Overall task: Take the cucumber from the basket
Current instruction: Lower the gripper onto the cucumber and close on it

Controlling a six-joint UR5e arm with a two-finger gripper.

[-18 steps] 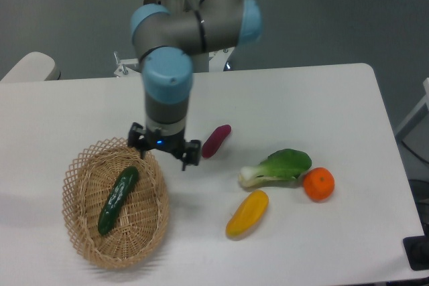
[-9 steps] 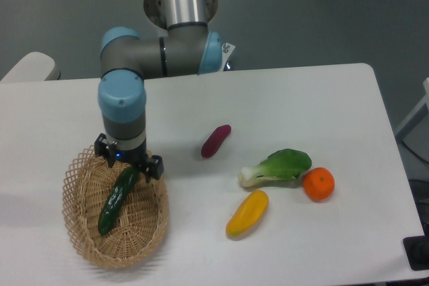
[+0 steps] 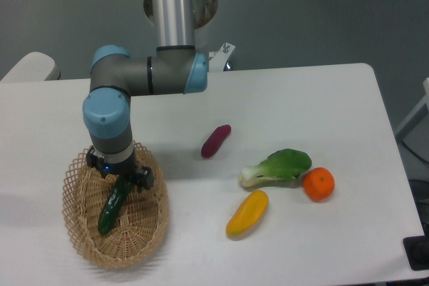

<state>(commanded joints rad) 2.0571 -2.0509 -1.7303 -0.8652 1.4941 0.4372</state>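
Observation:
A dark green cucumber lies lengthwise inside the tan wicker basket at the table's front left. My gripper hangs straight down over the cucumber's upper end, inside the basket rim. Its two black fingers straddle that end and look spread apart. The wrist body hides the cucumber's tip, so contact is not visible.
A purple eggplant-like vegetable lies right of the basket. Further right are a bok choy, an orange and a yellow pepper. The arm's elbow reaches over the table's back left.
The gripper has travelled left from beside the basket's right rim to above the cucumber and has come down lower into the basket. The cucumber has not moved.

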